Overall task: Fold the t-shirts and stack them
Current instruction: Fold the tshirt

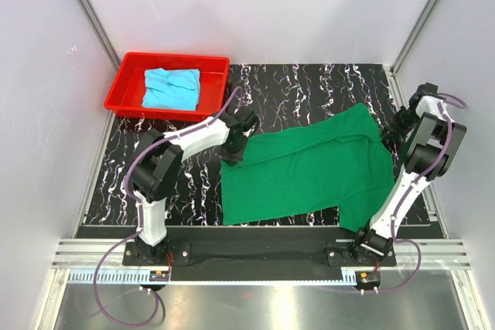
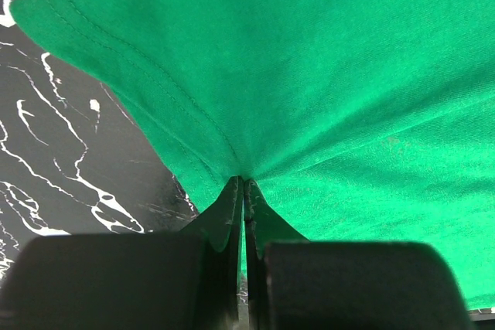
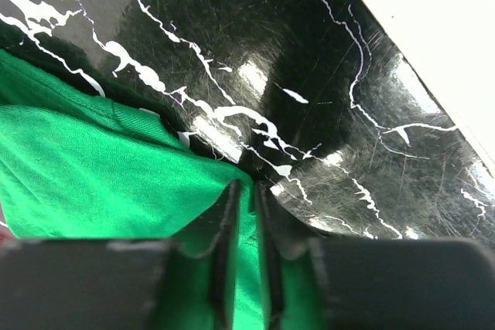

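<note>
Our left end effector (image 2: 244, 185) and right end effector (image 3: 246, 188) clamp the dark green cloth t-shirt (image 1: 309, 164). We judge all folding and stacking lie ahead.

Matt cloth green t-shirt (image 1: 309, 168); glossy marbled table (image 1: 309, 83).

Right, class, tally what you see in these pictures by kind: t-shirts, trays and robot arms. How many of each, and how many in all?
T-shirts: 2 (green t-shirt, blue t-shirt)
Trays: 1 (red tray)
Robot arms: 2 (left arm, right arm)
Total: 5
</note>
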`<control>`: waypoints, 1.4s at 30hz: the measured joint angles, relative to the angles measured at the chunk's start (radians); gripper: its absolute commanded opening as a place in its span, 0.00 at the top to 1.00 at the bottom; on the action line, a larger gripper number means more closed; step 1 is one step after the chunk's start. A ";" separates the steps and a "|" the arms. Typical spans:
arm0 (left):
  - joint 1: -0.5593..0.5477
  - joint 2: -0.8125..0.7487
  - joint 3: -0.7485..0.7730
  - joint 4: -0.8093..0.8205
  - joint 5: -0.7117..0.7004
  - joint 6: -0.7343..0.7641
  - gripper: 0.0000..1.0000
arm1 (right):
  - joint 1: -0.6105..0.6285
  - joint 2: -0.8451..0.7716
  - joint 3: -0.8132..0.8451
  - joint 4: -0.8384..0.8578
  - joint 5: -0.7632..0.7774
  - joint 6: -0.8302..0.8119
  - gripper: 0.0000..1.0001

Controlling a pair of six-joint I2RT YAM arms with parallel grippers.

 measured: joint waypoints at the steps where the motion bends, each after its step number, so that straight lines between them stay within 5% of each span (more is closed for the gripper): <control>1: 0.000 0.000 0.002 -0.002 -0.003 0.000 1.00 | 0.000 0.000 -0.001 0.000 -0.001 0.002 0.91; 3: 0.000 0.000 0.006 -0.005 -0.008 0.004 1.00 | 0.000 0.000 -0.001 0.000 -0.003 0.006 1.00; 22: 0.094 -0.021 0.172 -0.064 -0.108 0.092 1.00 | -0.002 -0.315 -0.019 -0.023 -0.071 0.262 1.00; 42: 0.155 0.060 0.360 -0.114 -0.183 0.129 1.00 | 0.004 -0.362 -0.085 0.112 -0.174 0.486 1.00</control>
